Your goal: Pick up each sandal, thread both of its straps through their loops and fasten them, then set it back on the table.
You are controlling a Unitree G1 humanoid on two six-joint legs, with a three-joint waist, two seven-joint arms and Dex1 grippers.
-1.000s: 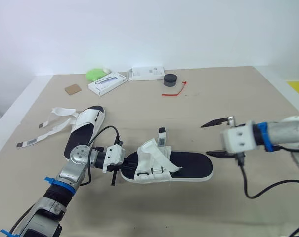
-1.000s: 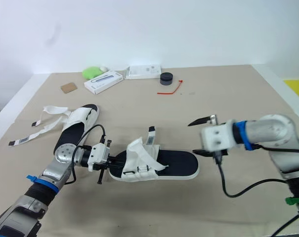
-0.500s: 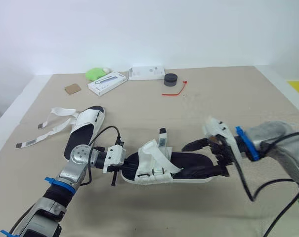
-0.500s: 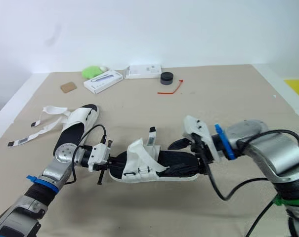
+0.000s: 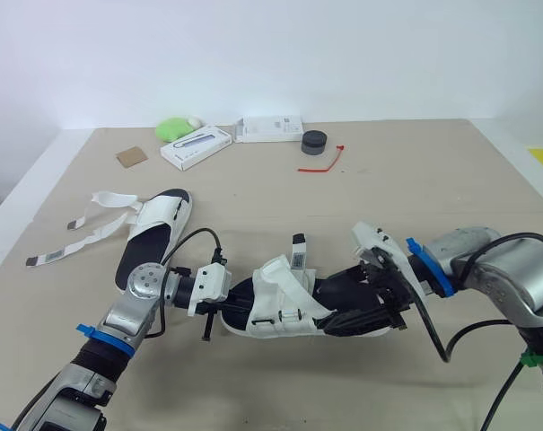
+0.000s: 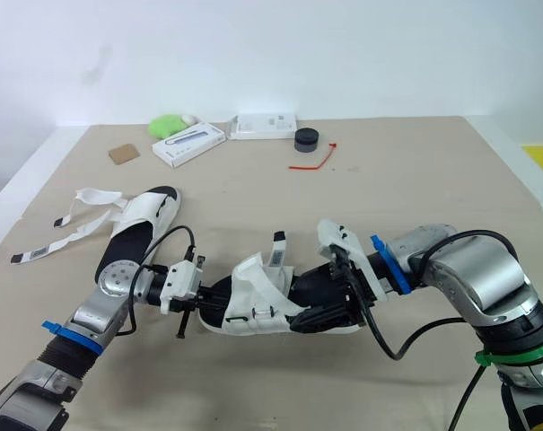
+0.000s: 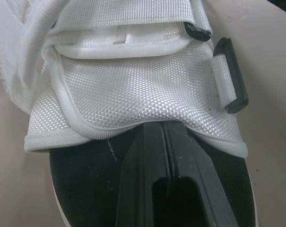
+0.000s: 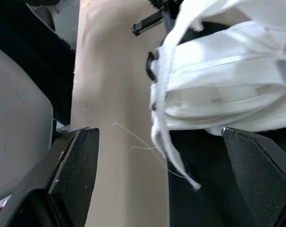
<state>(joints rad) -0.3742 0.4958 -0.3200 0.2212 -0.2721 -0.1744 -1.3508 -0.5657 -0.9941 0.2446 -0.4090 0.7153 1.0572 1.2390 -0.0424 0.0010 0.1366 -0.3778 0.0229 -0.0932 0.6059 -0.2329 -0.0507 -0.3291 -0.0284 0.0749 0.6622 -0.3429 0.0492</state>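
Observation:
The near sandal [image 5: 284,303], black sole with white woven straps, lies sideways in front of me. One strap end with a tag [image 5: 298,250] sticks up. My left gripper [image 5: 217,305] is shut on its toe end; the left wrist view has the fingers [image 7: 166,184] closed over the black insole just in front of the white upper [image 7: 133,90]. My right gripper [image 5: 337,301] stands open at the heel end. Its fingers [image 8: 79,161] are at the back of the sole, with the white straps [image 8: 218,90] between them. The second sandal [image 5: 156,232] lies at the left, its straps [image 5: 74,238] loose on the table.
Along the far edge sit a green object [image 5: 174,131], two white boxes [image 5: 196,148] [image 5: 269,129], a black round puck [image 5: 314,142], a red tie [image 5: 323,162] and a cardboard scrap [image 5: 132,157]. The table's left edge [image 5: 20,202] runs close to the second sandal.
My right gripper swung in from the right and now has its open fingers around the near sandal's heel end. The left gripper has kept its hold on the toe end.

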